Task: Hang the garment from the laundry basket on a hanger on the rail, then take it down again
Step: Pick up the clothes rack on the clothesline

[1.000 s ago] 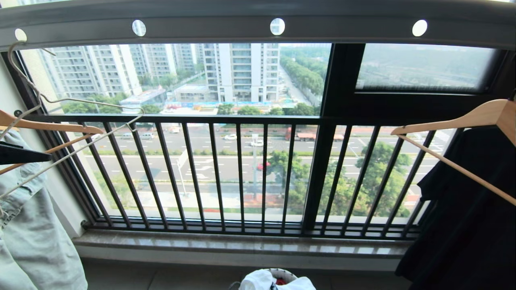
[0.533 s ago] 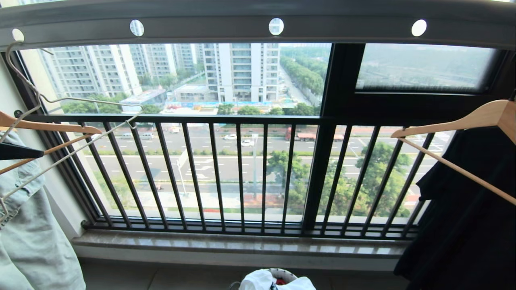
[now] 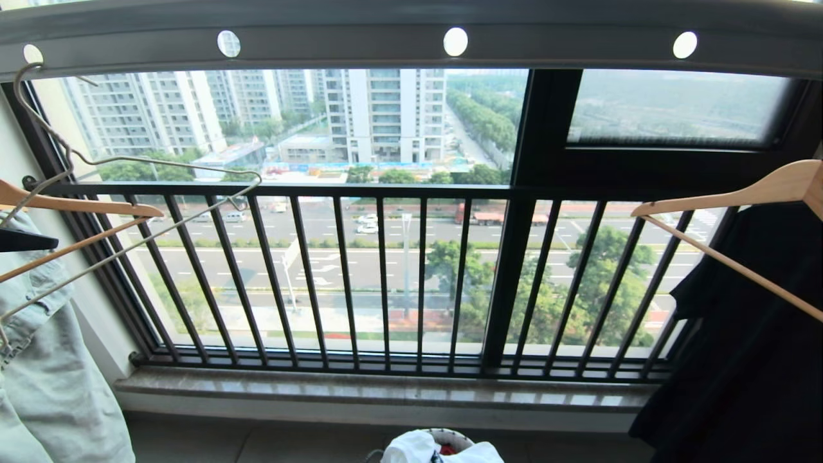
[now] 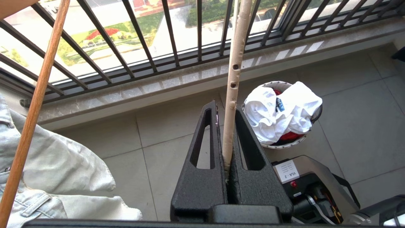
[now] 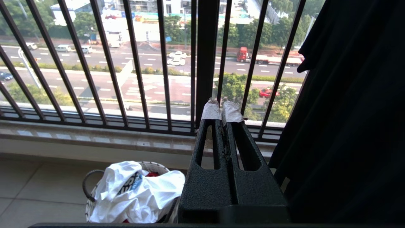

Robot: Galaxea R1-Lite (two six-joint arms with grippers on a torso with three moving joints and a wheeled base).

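The left gripper was squeezed tight on the hanger, which hung at the rail's left end. The garment lay in the laundry basket.

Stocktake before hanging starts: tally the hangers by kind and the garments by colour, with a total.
Wooden hangers: 2
Wire hanger: 1
White garment: 1
Red garment: 1
Pale denim garment: 1
Black garment: 1
Total: 7
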